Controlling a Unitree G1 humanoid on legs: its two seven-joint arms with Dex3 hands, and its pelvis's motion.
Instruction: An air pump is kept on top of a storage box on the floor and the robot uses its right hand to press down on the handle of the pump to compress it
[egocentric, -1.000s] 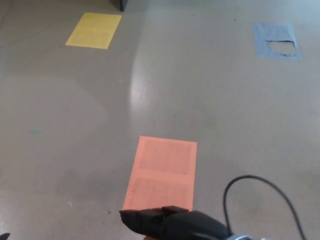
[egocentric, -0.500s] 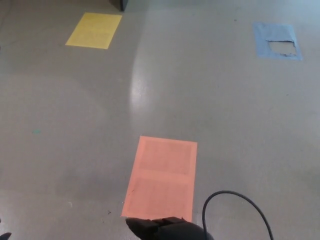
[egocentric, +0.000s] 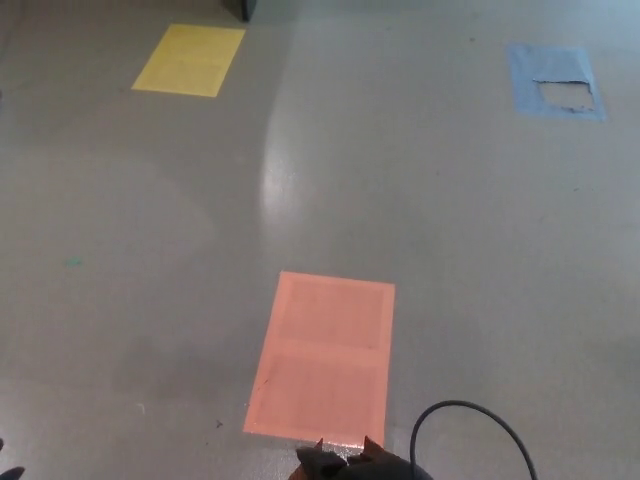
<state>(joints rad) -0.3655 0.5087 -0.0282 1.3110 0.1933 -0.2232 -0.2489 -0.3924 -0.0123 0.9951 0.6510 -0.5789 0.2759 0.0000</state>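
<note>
**A:** So, what's different on your feed?

**B:** The right hand has sunk. A second ago I had its whole black back and part of the forearm in the head view; now only a sliver pokes above the bottom edge, and the black cable looping beside it has dropped along with it. I read that as the press going down, though I can't confirm it.

**A:** Is it gripping the handle?

**B:** I can't tell. Too little of the hand shows to say whether its fingers are closed or apart. The pump and the storage box are both out of frame, presumably below the bottom edge.

**A:** And the left hand?

**B:** Only its black fingertips are visible, at the bottom left corner.

**A:** What else is there?

**B:** Smooth grey floor with a soft glossy sheen. Three flat rectangular patches lie on it: an orange patch just ahead of the hand, a yellow patch far left, and a blue patch far right, torn through its middle.
</note>
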